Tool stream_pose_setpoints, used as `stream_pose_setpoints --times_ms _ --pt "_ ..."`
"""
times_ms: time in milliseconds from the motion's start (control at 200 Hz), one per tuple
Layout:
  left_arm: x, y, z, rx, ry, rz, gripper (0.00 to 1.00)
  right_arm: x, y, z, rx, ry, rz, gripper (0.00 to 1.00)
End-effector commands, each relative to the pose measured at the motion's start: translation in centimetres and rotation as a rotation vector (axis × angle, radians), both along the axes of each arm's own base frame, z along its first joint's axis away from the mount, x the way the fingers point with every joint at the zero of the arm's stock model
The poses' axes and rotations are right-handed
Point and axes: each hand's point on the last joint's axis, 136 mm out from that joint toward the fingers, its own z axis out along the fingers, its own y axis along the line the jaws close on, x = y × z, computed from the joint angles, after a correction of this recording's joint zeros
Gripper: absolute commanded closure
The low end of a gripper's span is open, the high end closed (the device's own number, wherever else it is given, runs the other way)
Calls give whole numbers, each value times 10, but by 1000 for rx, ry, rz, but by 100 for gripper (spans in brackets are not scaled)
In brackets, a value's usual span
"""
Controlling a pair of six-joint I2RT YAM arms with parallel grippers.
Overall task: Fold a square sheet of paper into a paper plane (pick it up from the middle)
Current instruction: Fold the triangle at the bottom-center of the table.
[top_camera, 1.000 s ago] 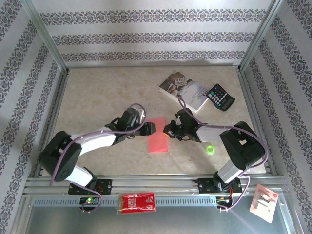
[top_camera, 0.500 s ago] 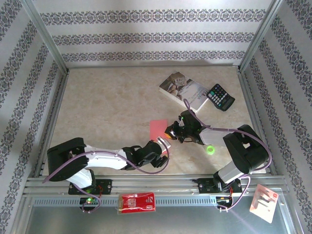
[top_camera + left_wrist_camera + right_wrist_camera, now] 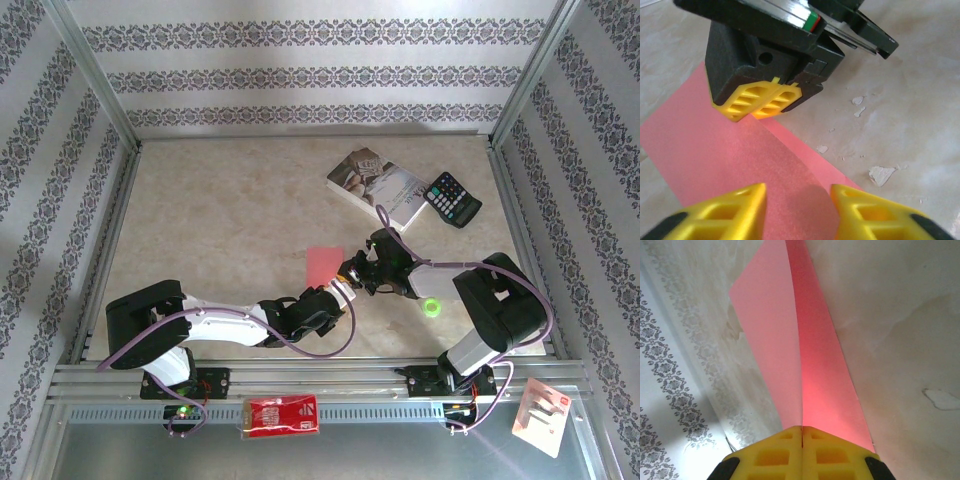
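Square sheet of paper (image 3: 322, 266): pink-red, one item, on the worktop (image 3: 220, 220) on the arm-base side of the paperback book (image 3: 375, 187) and slightly left of it, well apart from the book. In the top view its far portion lies flat, and its near right corner meets both end effectors. In the right wrist view the sheet (image 3: 810, 365) rises in two panels, one pale pink and one deeper red, which meet along a straight crease running into the yellow pads. Right end effector (image 3: 350, 272): between the book and the arm bases, at the sheet's right edge, with its pads (image 3: 785, 440) pressed together and the crease of the sheet pinched between them. The left wrist view shows the same end effector (image 3: 760, 100) from the front, yellow tips resting on the sheet (image 3: 740, 160). Left end effector (image 3: 338, 292): just on the arm-base side of the right one, its fingers (image 3: 740, 205) parted to a moderate gap and standing on either side of the curved paper; contact with the paper cannot be told. Calculator (image 3: 452, 199): black, just beside the book's right corner. Small green round thing (image 3: 432, 307): on the arm-base side of the book, to the right of the sheet. Red packet with white print (image 3: 283, 416): on the frame rail between the arm bases, well apart from the book.
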Motion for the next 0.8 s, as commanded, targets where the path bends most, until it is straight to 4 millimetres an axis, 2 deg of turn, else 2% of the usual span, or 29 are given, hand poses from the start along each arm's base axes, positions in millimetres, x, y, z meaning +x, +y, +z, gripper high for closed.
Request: stream_pose_setpoints --times_ms 0,315,405,505,575,684,794 --pt "0 -6 2 7 -18 -18 71 1 -2 -3 9 4 -8 100" --pt "-4 -5 1 -21 43 -25 100 2 -2 -5 -5 1 0 98" --pt "-6 -7 5 -73 84 -36 100 2 -4 -5 -19 -13 9 92" --pt "-11 -10 7 -164 165 -73 100 2 -11 -2 -40 -39 23 76" --pt "-14 -12 9 -223 232 -97 100 2 -19 3 -51 -66 45 70" --pt "-19 -16 16 -303 310 -131 100 2 -34 20 -85 -147 101 62" --pt "-19 -16 20 -385 373 -135 100 1 -43 37 -150 -247 147 59"
